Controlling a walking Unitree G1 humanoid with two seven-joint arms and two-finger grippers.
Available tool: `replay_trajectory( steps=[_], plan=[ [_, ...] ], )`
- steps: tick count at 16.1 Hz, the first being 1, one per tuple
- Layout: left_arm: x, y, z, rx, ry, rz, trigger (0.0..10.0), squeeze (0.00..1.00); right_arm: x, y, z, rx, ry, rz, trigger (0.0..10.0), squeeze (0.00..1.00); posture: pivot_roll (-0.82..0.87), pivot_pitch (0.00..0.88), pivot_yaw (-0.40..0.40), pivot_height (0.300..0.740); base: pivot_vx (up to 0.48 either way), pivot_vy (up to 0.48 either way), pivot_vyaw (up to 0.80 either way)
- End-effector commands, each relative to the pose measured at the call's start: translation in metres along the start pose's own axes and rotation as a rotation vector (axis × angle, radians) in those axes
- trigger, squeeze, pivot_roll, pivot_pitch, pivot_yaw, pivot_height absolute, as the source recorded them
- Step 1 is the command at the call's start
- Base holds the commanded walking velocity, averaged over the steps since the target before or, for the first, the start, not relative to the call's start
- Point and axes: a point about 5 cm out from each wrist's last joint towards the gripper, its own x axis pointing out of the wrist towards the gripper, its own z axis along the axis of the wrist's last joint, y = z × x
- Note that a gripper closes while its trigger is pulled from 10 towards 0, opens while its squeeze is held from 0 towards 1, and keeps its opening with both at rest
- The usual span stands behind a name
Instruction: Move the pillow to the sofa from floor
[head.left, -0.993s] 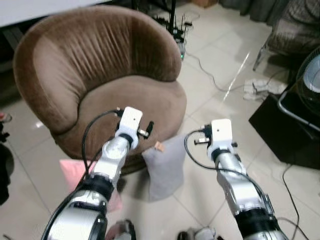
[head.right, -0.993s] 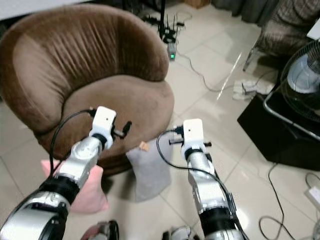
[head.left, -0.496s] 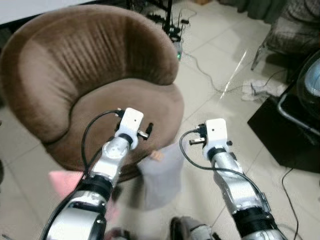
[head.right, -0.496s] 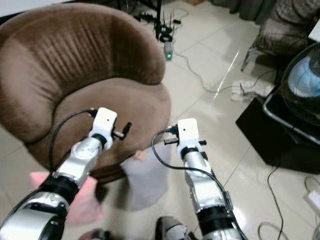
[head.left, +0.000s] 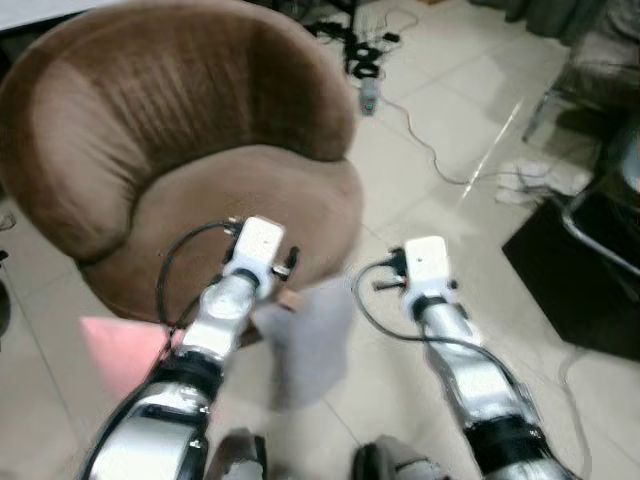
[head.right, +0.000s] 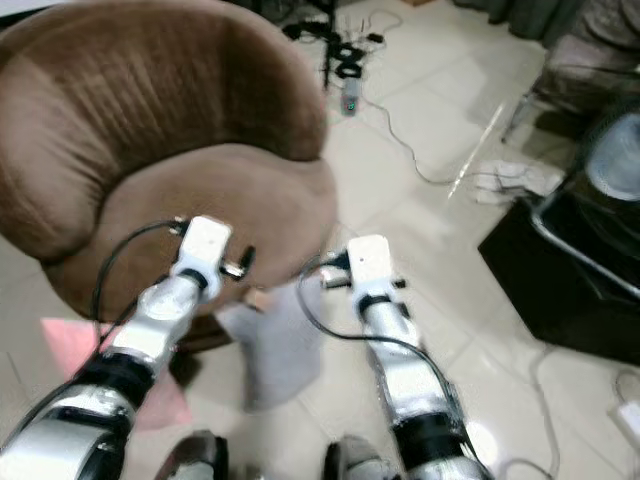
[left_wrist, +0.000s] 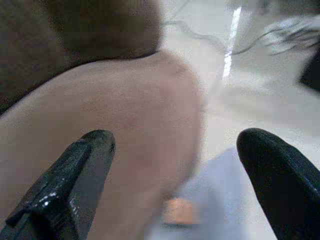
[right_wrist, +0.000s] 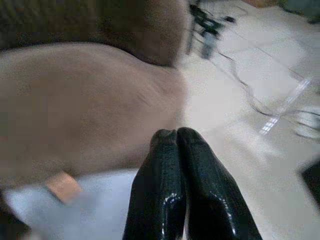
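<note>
in the left eye view the grey pillow leans on the tiled floor against the front of the round brown sofa, a small tan tag at its upper corner, and a pink pillow lies on the floor to the robot's left of it. compared with a second ago the whole picture has slid and gone softer, so the robot is walking or bending in (the things themselves have not moved); the sofa seat now sits a little nearer under the arms, which i read as the approach closing before any grasp. the right eye view tells the same: both silver arms are raised ahead, wrists above the pillow's top edge, not touching it. in the left wrist view the left gripper has its two black fingers spread wide, with the sofa cushion and the pillow's tagged corner between and beyond them. in the right wrist view the right gripper has its fingers pressed together on nothing, hanging over the bare floor to the right of the pillow. the pillow is still on the floor, so the lift has not begun.
</note>
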Motion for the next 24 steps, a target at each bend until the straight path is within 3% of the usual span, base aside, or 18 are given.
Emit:
replay_trajectory(
  steps=[1,8,10,17,24],
  plan=[
    [-0.001,0.001,-0.002,0.006,0.013,0.002,10.0,0.0,0.0,0.001,-0.002,0.007,0.013,0.0,10.0,0.0,-0.1,0.166,-0.064,0.719,0.0,-0.442,0.0],
    [-0.003,0.007,-0.002,-0.079,-0.009,0.068,10.0,0.0,-0.004,0.003,-0.004,0.004,0.015,0.024,10.0,0.0,-0.1,0.164,-0.066,0.719,0.185,-0.111,0.0],
    [-0.002,0.007,-0.002,-0.116,-0.001,0.066,10.0,0.0,-0.003,0.001,0.0,0.003,-0.01,0.025,10.0,0.0,-0.1,0.158,-0.066,0.719,0.0,0.429,0.0],
    [-0.001,0.003,0.001,-0.069,-0.012,0.05,10.0,0.0,-0.001,-0.009,0.003,-0.009,-0.016,-0.009,10.0,0.0,-0.1,0.152,-0.068,0.719,0.0,0.067,0.0],
    [-0.001,0.003,-0.002,-0.029,0.0,0.052,10.0,0.0,0.0,-0.008,0.001,-0.001,0.0,-0.01,10.0,0.0,-0.1,0.157,-0.065,0.719,0.0,0.0,0.47]
  ],
)
